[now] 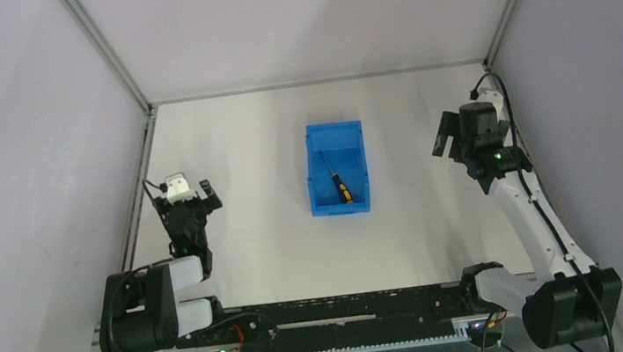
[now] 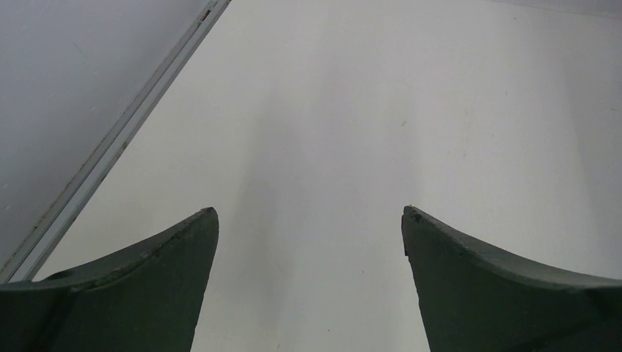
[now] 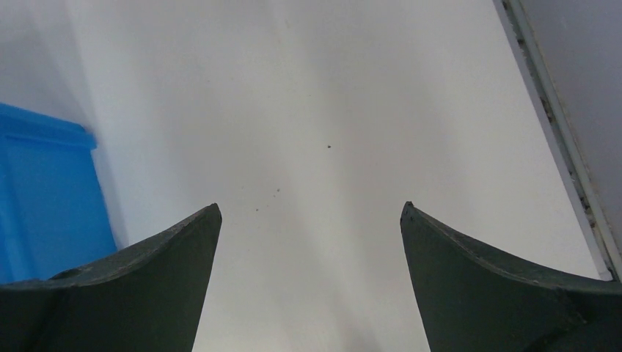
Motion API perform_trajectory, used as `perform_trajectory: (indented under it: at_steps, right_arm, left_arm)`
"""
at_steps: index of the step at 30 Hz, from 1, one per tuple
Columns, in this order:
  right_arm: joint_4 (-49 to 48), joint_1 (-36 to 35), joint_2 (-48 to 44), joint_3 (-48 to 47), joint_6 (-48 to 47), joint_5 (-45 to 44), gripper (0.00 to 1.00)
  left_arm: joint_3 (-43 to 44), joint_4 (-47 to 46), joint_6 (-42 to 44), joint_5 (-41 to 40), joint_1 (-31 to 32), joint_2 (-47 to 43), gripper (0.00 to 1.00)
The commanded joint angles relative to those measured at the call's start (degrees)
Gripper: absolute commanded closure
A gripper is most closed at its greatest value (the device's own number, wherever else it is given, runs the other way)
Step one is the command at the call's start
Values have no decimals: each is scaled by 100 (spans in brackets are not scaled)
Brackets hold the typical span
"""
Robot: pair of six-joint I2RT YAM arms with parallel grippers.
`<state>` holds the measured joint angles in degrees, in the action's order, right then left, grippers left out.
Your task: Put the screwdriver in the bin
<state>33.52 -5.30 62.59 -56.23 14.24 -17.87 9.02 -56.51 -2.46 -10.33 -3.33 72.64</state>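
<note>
One screwdriver [image 1: 336, 181] lies on the floor of the bin [image 1: 341, 209], handle toward its near wall, apart from both arms. The placing looks done, and at most a retreat of the arms is left. Right gripper [image 3: 311, 213]: jaws wide apart, empty, touching nothing, well right of the bin. Left gripper [image 2: 310, 213]: jaws likewise apart and empty, well left of the bin.

Screwdriver [image 1: 337, 183] lies diagonally (handle nearer) inside the blue bin [image 1: 316, 172].
</note>
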Motion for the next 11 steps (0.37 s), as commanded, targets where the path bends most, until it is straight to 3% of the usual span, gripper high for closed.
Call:
perform_trajectory:
  at_steps: [1, 11]
  right_arm:
    - [-598, 45, -438, 203, -165, 330, 0]
    - [-755, 73, -526, 349, -188, 506, 0]
  left_arm:
    - [207, -374, 106, -32, 15, -54, 0]
    - [206, -378, 105, -31, 16, -53, 0]
